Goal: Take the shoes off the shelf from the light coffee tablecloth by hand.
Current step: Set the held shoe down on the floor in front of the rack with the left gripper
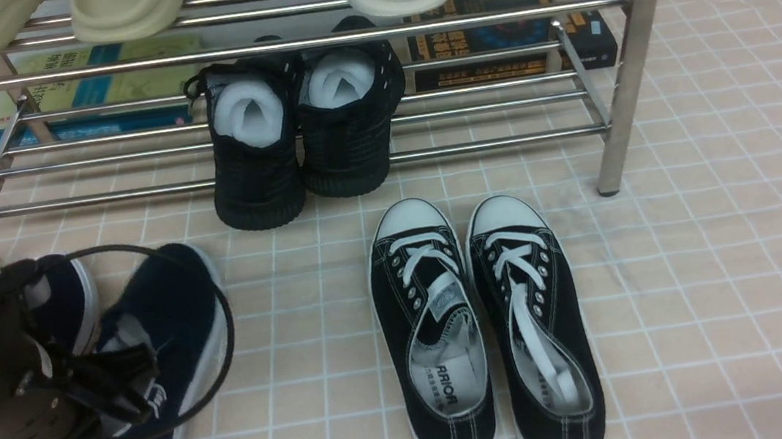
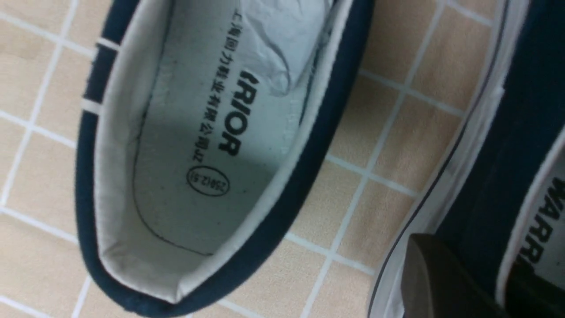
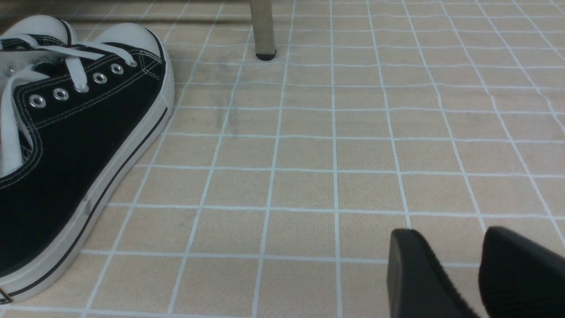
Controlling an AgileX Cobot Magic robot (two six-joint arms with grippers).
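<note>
Shoes [image 1: 173,310], navy with white soles, stand side by side on the light coffee tablecloth [image 1: 700,287] at front left, off the shelf [image 1: 268,46]. Left hand [image 1: 139,399] is clenched on the collar of the shoe nearer the middle, one finger [image 2: 423,269] outside its wall. Right hand [image 3: 446,234] hangs parted and empty near the black lace-up sneakers [image 1: 484,327].

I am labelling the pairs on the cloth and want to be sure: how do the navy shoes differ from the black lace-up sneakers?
The navy shoes have no laces; the black sneakers have white laces. Navy cloth covers the navy shoes' toes; the black sneakers have white toe caps. The left gripper pinches one navy shoe's collar; nothing touches the black sneakers. Both pairs stand on the tablecloth, toes toward the shelf.
</note>
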